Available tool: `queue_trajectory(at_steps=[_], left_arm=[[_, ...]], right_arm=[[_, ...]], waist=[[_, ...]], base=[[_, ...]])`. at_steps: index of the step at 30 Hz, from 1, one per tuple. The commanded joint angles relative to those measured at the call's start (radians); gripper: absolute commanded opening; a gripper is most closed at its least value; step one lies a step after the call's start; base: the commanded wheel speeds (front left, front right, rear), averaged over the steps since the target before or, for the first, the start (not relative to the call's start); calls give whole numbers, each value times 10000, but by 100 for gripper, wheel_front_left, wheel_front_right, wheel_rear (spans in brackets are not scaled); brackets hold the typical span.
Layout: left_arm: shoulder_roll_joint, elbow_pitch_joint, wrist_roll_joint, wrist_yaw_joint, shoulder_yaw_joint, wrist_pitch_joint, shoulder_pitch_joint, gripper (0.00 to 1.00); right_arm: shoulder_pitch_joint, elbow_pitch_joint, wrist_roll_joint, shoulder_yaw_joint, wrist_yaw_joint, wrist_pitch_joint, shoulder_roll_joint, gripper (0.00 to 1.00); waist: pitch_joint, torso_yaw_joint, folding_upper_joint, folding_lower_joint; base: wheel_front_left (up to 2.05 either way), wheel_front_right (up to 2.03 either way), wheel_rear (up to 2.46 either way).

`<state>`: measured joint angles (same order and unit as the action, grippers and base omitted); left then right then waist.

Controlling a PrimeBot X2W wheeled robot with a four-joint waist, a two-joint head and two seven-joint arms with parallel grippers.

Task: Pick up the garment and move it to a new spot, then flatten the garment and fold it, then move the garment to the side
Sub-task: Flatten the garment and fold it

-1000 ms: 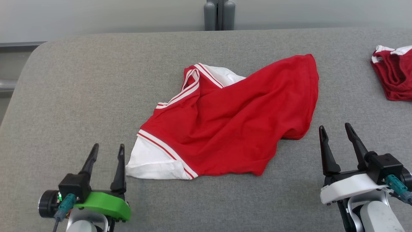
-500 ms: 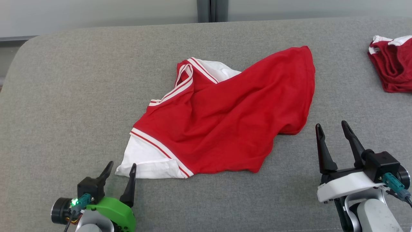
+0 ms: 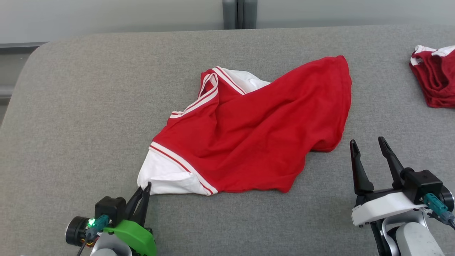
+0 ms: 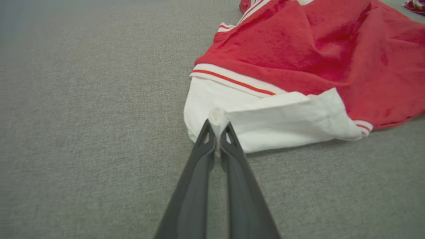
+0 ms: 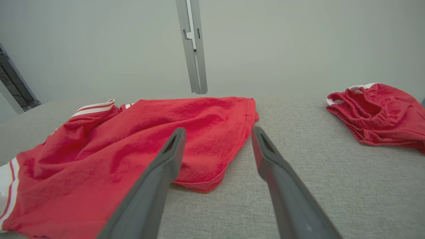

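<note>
A red garment (image 3: 263, 131) with white, red-striped trim lies crumpled in the middle of the grey table; it appears too in the left wrist view as the garment (image 4: 315, 53) and in the right wrist view as the garment (image 5: 139, 139). Its white sleeve (image 3: 163, 176) points toward me at the lower left. My left gripper (image 3: 144, 188) is shut on the near corner of that sleeve (image 4: 265, 122), a pinch of white cloth bunched between the tips (image 4: 217, 124). My right gripper (image 3: 368, 144) stands open just right of the garment's near right hem, nothing between its fingers (image 5: 217, 132).
A second red garment (image 3: 435, 76) with white trim lies bunched at the table's right edge, seen as well in the right wrist view (image 5: 378, 113). The grey table (image 3: 89, 106) has a rounded far-left corner. A grey post (image 3: 239, 14) rises behind the far edge.
My left gripper has moved down and right to the white sleeve's corner and shut on it. The right gripper has stayed open in place. The camera has shifted slightly.
</note>
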<state>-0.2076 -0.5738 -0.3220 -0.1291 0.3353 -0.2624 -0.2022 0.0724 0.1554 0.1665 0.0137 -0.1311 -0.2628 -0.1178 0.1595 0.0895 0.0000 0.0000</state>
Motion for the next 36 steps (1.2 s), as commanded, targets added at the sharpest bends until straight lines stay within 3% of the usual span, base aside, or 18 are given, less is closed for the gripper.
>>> queue_trajectory(at_steps=[1,8,13,14,15,25,36], left_arm=[[-123,262,-60,-23,22,-28,298,0],[-395,1033,-94,-22,-175,-28,1628,0],[-214,1279,-153,-22,-402,-28,2231,0],[-199,1433,-62,-22,-430,-28,2289,91],[-165,1597,-14,-22,-496,-30,2296,100],[748,3596,653,26,-2106,-28,1873,100],[1298,3780,1165,3,-3603,-28,974,100]], right_arm=[[-89,-3,43,0,7,-23,-32,100],[-260,12,89,-54,7,-23,6,100],[-326,104,147,-33,7,-23,20,100],[-341,123,151,-52,7,-23,18,100],[-355,144,152,-71,7,-23,17,100],[-375,556,169,-196,7,-24,-8,100],[-274,1287,152,-400,7,-24,111,100]], waist=[[-91,117,0,0],[-170,380,0,0],[-226,481,0,0],[-229,505,0,0],[-230,525,0,0],[-316,543,0,0],[-415,363,0,0]], base=[[0,0,0],[0,0,0],[0,0,0],[0,0,0],[0,0,0],[0,0,0],[0,0,0]])
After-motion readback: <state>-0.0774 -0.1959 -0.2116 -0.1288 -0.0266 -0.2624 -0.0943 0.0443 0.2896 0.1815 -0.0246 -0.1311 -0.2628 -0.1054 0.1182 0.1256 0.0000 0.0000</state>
